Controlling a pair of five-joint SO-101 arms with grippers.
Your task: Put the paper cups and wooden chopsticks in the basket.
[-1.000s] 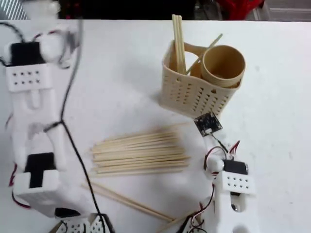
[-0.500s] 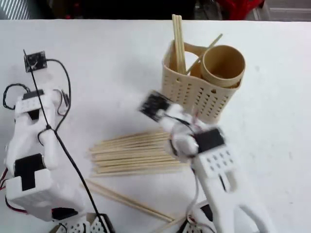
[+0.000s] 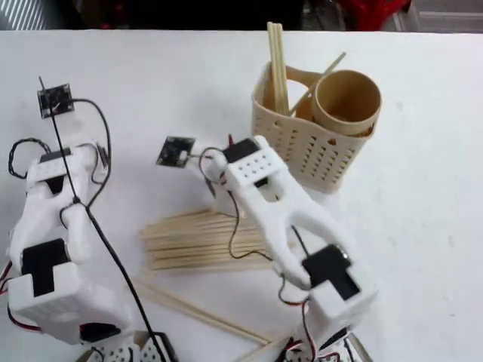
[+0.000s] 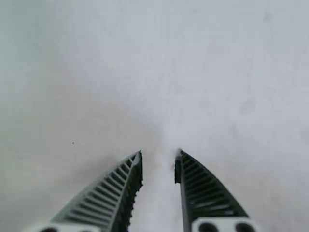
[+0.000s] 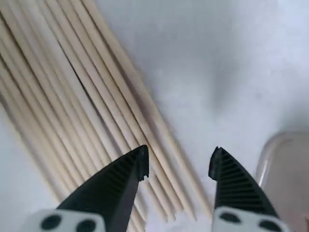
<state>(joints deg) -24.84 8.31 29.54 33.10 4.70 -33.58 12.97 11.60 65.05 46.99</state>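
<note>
Basket (image 3: 305, 148), cream and perforated, stands on the white table (image 3: 426, 226) toward its far side. Nested paper cups sit upright in the basket's right-hand compartment. A bundle of upright chopsticks (image 3: 277, 66) occupies the left-hand compartment, and one slanted stick (image 3: 323, 77) leans across behind the cups.

Main pile of chopsticks (image 3: 189, 240) lies flat on the table, near the basket but apart from it. A few loose chopsticks (image 3: 198, 314) lie at the near edge.

Right arm (image 3: 281, 219) extends over the pile. Right gripper (image 5: 178, 157) hangs above the pile's ends (image 5: 87, 96), jaws spread wide and holding nothing. A few sticks run beneath the gap, and a corner of the basket (image 5: 286, 169) lies just beside.

Left arm (image 3: 51, 226) sits at the table's left side, well apart from the pile. Left gripper (image 4: 158, 162) points at bare table (image 4: 193, 72), jaws parted by a narrow gap with nothing between them.
</note>
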